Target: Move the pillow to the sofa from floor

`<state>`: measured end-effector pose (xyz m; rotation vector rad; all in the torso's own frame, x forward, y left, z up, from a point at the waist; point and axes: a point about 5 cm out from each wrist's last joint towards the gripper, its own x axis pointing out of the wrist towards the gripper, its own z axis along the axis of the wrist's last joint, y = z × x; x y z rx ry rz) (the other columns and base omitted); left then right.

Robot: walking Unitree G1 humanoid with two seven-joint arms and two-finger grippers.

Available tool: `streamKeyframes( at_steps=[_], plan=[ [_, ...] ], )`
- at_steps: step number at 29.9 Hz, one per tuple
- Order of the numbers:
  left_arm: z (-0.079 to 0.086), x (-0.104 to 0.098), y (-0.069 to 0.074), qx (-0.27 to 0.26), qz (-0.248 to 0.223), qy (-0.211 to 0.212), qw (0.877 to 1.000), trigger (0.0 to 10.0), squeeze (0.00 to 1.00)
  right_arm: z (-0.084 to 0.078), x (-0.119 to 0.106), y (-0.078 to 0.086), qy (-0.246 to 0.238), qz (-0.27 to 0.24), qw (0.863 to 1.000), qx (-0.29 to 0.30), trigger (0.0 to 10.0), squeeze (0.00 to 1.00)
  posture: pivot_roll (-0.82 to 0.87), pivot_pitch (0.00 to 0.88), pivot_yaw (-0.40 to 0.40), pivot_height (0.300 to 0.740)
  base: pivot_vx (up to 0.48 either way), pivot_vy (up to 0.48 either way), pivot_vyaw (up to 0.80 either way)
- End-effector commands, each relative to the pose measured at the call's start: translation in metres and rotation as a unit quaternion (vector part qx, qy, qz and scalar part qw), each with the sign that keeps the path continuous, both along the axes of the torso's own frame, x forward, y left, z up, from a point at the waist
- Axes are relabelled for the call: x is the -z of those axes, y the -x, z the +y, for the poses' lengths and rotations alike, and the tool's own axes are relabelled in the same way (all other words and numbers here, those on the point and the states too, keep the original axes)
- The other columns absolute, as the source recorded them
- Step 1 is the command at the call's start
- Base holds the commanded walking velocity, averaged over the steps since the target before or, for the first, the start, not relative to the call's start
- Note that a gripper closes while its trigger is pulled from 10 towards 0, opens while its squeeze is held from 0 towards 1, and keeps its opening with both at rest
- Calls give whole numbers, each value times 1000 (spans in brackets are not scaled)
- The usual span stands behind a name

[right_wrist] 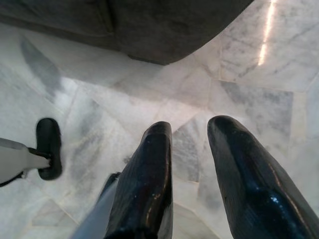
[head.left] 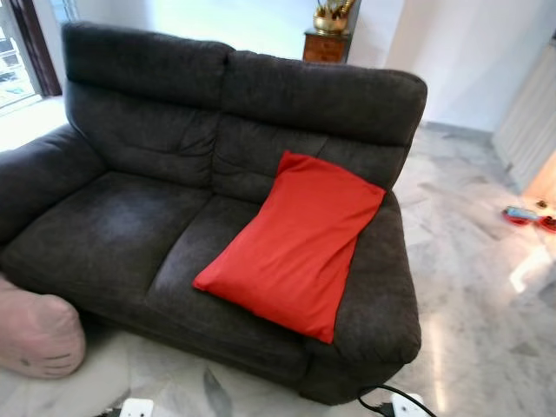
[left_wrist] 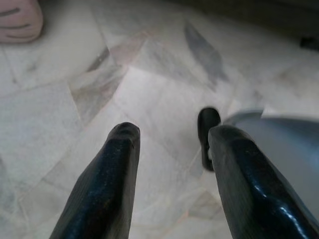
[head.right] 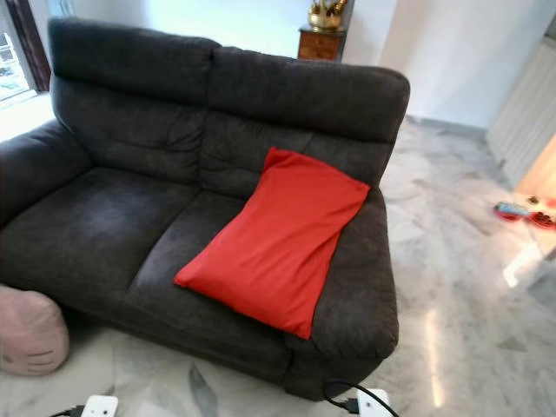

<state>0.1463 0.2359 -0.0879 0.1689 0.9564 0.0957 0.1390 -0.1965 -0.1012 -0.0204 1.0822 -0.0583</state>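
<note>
Resting on the dark grey sofa, the red pillow lies tilted across the right seat cushion, its upper corner against the backrest and armrest. My left pincer and right pincer hang over the marble floor, both released and grasping nothing. A pink cushion sits on the floor beside the sofa's left front.

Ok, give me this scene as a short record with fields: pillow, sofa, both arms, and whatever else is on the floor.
pillow: red pillow lies tilted on the sofa's right seat, top corner against the backrest
sofa: dark grey two-seater on a marble floor
left gripper: hangs over bare floor, jaws open, holding nothing
right gripper: hangs over the floor near the sofa base, jaws open, empty
other: pink cushion on the floor by the sofa's left front
task state: pillow is on the sofa
</note>
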Motion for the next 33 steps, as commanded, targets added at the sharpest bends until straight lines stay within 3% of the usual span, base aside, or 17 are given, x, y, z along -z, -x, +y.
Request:
streamKeyframes(
  at_steps=[1,9,14,18,26,33],
  plan=[
    [-3,2,3,5,7,2,1000,10000,0,-3,-3,-8,3,-12,1000,7,10000,0,134,0,-110,740,0,322,0],
    [-2,1,1,28,8,-7,1000,10000,0,4,-4,-12,9,-16,999,27,10000,0,133,0,-95,740,0,320,0],
    [2,-1,-1,43,9,-16,999,10000,0,-12,-6,-11,19,-19,997,76,10000,0,120,0,-64,740,0,319,0],
    [4,-3,-4,53,8,-21,998,10000,0,-17,-6,-8,22,-17,997,78,10000,0,109,0,-42,740,0,77,0],
    [7,-8,-17,83,6,-35,996,10000,0,-18,-8,-14,21,-33,993,115,10000,0,51,0,15,740,0,0,0],
    [-4,-14,-36,115,-4,-33,993,10000,0,-17,-10,-19,22,-47,991,125,10000,0,-32,0,47,740,0,0,0]
  ],
)
